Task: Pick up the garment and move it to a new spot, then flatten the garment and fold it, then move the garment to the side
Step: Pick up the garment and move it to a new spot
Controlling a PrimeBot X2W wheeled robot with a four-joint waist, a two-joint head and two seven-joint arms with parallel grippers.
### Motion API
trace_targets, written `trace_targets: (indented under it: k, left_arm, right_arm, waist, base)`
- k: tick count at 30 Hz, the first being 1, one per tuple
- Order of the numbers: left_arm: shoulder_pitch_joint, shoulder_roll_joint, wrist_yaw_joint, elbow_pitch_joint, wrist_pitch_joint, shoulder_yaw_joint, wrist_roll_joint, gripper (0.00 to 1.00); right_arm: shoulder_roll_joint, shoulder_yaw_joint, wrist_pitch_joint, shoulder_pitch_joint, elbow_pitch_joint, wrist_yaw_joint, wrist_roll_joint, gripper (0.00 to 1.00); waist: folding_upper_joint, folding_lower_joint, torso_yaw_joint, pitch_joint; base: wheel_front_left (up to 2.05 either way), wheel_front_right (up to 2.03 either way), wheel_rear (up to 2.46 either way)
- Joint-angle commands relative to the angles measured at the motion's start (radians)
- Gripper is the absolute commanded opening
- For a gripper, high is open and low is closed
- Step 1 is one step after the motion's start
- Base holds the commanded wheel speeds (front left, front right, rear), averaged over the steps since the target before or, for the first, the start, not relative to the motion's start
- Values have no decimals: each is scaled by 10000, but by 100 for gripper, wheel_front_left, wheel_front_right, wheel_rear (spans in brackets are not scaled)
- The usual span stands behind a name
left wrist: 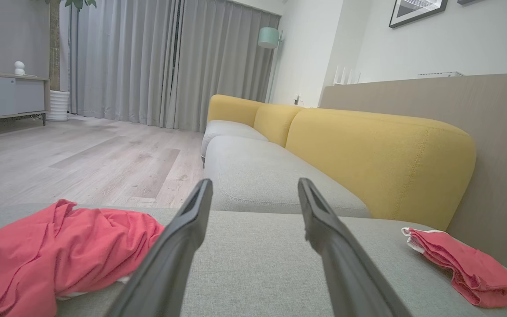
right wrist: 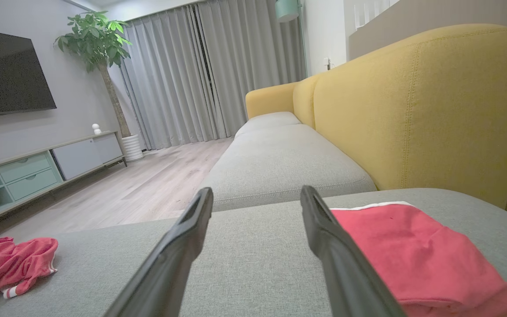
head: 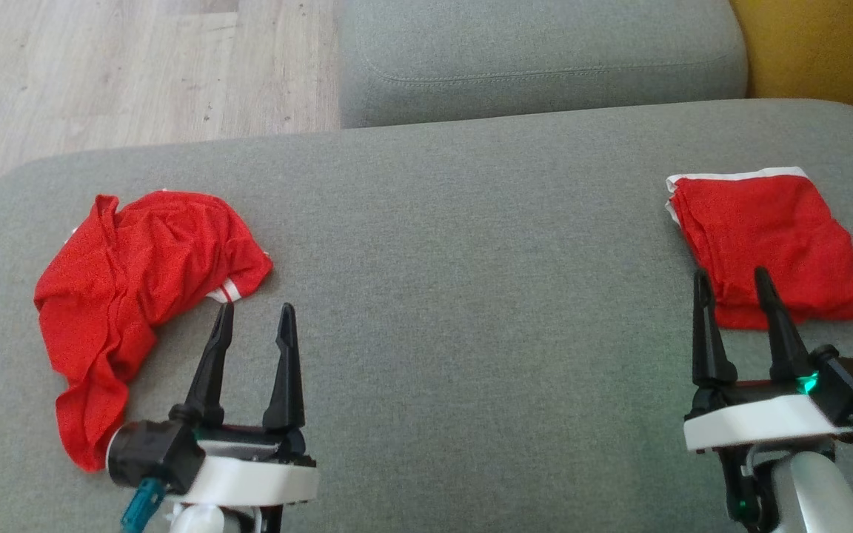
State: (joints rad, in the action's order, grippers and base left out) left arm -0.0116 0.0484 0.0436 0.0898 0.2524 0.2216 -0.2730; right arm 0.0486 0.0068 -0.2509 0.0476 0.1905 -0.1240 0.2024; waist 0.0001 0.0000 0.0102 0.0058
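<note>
Head view, living-room sofa: L gripper [head: 258, 307] and R gripper [head: 731, 272] hang over a grey seat [head: 471, 296], both w/ fingers spread wide, nothing btwn them. Crumpled garment [head: 138, 289], red w/ white trim, lies bunched on the seat's L side, one tail trailing toward the near edge. L gripper's tips sit just beside its trimmed hem. Folded garment [head: 767, 244], also red, lies flat and roughly square on the R side, white band along its far edge. R gripper's tips overlap its near L corner; contact can't be told. Wide bare seat separates the two. Only this view gives both grippers at once, plus the seat's rounded L corner meeting the wood floor [head: 138, 66].

Left wrist view: low angle btwn the open L fingers [left wrist: 183, 246]. Crumpled garment [left wrist: 51, 251] rises in soft ridges at lower L, close by the L finger. Folded garment [left wrist: 469, 268] is well apart at R, showing stacked layers at its edge. Added here: yellow backrest [left wrist: 381, 158], grey curtain [left wrist: 170, 61], lamp [left wrist: 269, 37].

Right wrist view: open R fingers [right wrist: 341, 264]; the R one crosses the folded garment's [right wrist: 420, 255] L edge. Crumpled garment [right wrist: 11, 264] is small at far L, near the seat's edge. Added here: TV [right wrist: 7, 75], plant [right wrist: 97, 39], low cabinet [right wrist: 38, 165].
</note>
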Motion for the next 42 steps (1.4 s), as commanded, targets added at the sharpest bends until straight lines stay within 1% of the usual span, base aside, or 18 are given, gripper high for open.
trace_targets:
  k: [1,17,25,33,42]
  left_arm:
    - [-309,18,-45,-334,94,-323,18,100]
    - [-368,18,-50,-303,94,-291,13,100]
    - [-382,18,-114,-245,94,-325,52,100]
    - [-262,18,-138,-190,94,-471,145,100]
    - [-75,18,-124,-184,94,-773,345,100]
  right_arm:
    - [17,263,-108,204,-368,-67,-35,100]
    - [17,288,-108,179,-296,-67,2,100]
    - [17,674,-108,120,-295,-67,95,100]
    - [16,1197,-108,-62,-180,-67,246,100]
    - [16,1559,-108,-128,-92,-67,485,100]
  waist:
    - [-1,0,3,7]
    - [-1,0,76,12]
    - [-1,0,546,-59]
    - [-1,0,1579,-195]
    - [-1,0,2755,-321]
  base:
    - [0,0,0]
    - [0,0,0]
    - [0,0,0]
    - [0,0,0]
    - [0,0,0]
